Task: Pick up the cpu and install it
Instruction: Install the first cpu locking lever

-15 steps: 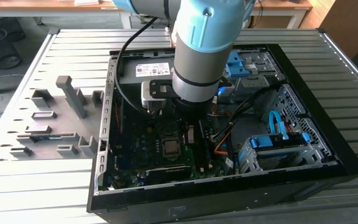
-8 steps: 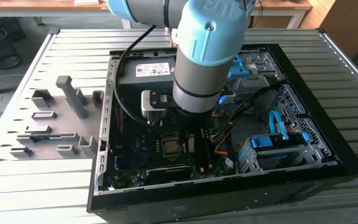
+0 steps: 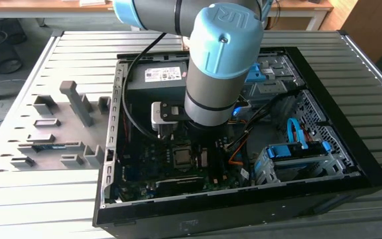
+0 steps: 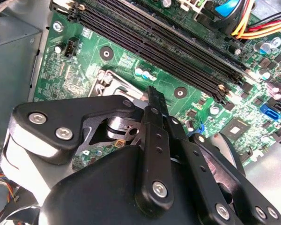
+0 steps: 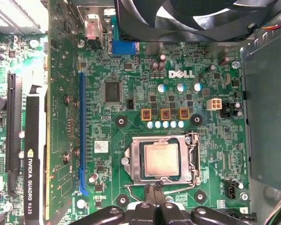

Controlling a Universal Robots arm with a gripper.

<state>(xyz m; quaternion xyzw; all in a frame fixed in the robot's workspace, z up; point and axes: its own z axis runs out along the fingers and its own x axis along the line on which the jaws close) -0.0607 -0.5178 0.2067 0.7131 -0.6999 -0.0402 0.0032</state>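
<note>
Claw [image 5: 155, 206] hangs inside the open pc case [image 3: 350, 149], over the green board [image 5: 131, 79]. Fingers pressed together w/ nothing between them; in the second wrist view the tips [image 4: 152, 101] meet in one thin black blade. Claw [image 4: 152, 101] pinches nothing.

Chip [image 5: 162, 159] already lies flat in its socket, silver top up, just ahead of the tips and apart from them. Metal socket frame [image 5: 131, 161] sits around it. In the exterior view the chip [image 3: 181, 156] shows just below the arm's wrist [image 3: 208, 107].

Step, my read: pick-and-place part looks done, chip seated; work now is at the socket itself, claw nearest the frame's near edge and latch wire [image 5: 131, 189]. Can't tell if the frame is clamped down or only resting.

Any move here needs a short, straight, light path, since the chip is loose-looking under the frame and a sideways nudge could skew it.

Room: tight. Fan [image 5: 187, 18] beyond the socket, grey box wall [image 5: 267, 117] to one side, blue slot [image 5: 81, 131] and black card [image 5: 33, 164] to the other. Memory slots [image 4: 154, 40] run past the tips. Straight up is the free way out
</note>
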